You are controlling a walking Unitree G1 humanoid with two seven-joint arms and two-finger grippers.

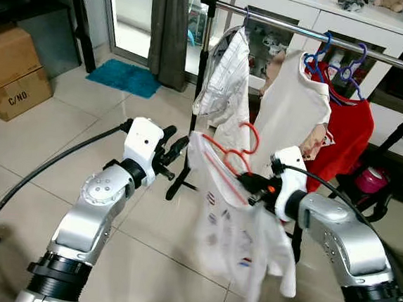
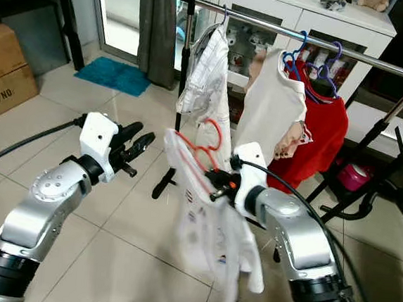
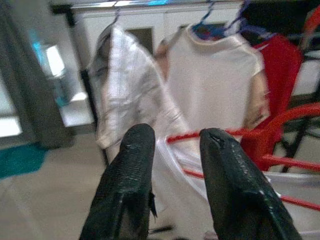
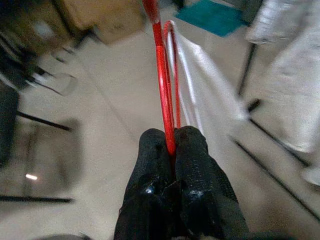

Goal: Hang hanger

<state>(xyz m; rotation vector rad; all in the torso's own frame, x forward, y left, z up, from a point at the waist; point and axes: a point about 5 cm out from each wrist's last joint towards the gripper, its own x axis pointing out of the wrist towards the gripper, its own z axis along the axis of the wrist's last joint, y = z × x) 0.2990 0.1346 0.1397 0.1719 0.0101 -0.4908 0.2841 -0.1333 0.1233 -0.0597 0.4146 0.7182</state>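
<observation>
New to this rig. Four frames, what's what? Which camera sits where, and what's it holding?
It is a humanoid robot with two silver arms, each ending in two long black fingers. The two wide pictures come from a stereo camera on its head, looking down at its own arms. The other two come from cameras on each wrist, looking along the fingers.

The right gripper is shut on a red hanger that carries a white patterned shirt. The left gripper is open and holds nothing, just beside the shirt.

Ahead stands a clothes rail with a striped white shirt, a cream shirt and a red shirt on it. The floor is tiled.
</observation>
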